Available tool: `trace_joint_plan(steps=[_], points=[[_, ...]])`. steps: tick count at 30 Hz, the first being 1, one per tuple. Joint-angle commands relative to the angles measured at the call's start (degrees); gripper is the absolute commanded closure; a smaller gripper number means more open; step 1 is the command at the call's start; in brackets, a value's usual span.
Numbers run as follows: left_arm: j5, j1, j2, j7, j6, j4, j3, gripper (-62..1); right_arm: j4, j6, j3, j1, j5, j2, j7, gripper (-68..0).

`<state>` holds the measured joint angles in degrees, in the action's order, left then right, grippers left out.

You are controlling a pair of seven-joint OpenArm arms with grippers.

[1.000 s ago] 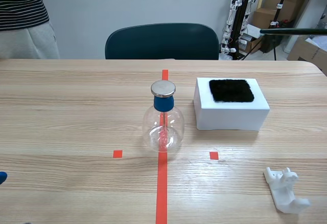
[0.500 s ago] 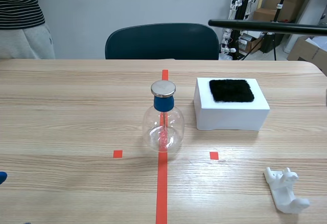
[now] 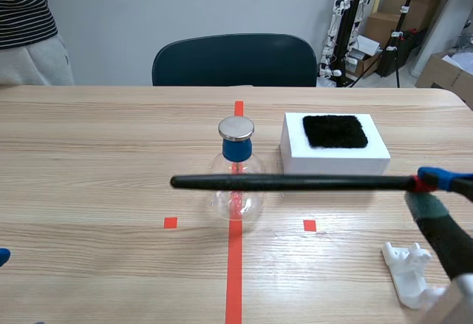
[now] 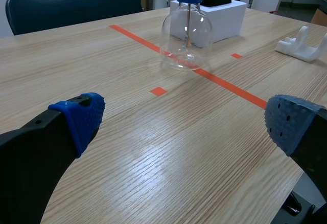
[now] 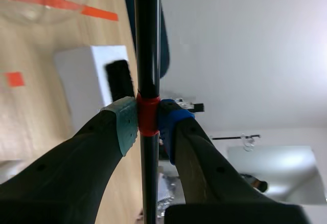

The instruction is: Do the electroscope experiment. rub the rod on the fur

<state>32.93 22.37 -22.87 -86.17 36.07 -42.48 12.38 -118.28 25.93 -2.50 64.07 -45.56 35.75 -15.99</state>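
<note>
- Only the scene view shows the rod's front end — level, crossing in front of the flask (image 3: 236,204), short of the fur (image 3: 335,131).
- Right wrist view: the right gripper (image 5: 148,121) pinches the rod's red band.
- The left gripper (image 4: 186,120) gapes wide, empty.

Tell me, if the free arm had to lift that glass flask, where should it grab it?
Probably the blue collar under the metal cap, coming in level from the side. The flask stands upright, its round glass belly looks wide and slippery, while the collar is narrow and straight. The left gripper is open, facing it.
</note>
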Motion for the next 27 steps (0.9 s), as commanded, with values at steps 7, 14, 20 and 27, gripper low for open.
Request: trace_joint_plan(steps=[7,14,20,27], points=[[-0.70,0.33,-0.17,-2.86,0.04,-0.66,0.07,-62.3,-0.02,1.05,-2.14,3.32,2.73,0.74,-0.74,0.0],[-0.70,0.33,-0.17,-2.86,0.04,-0.66,0.07,-62.3,-0.02,1.16,-2.71,6.73,2.73,0.76,-2.01,0.0],[-0.70,0.33,-0.17,-2.86,0.04,-0.66,0.07,-62.3,-0.02,4.48,-2.71,8.31,4.28,0.76,-1.97,0.0],[-0.70,0.33,-0.17,-2.86,0.04,-0.66,0.07,-62.3,-0.02,4.11,-1.62,8.31,7.26,0.76,-1.97,0.0]])
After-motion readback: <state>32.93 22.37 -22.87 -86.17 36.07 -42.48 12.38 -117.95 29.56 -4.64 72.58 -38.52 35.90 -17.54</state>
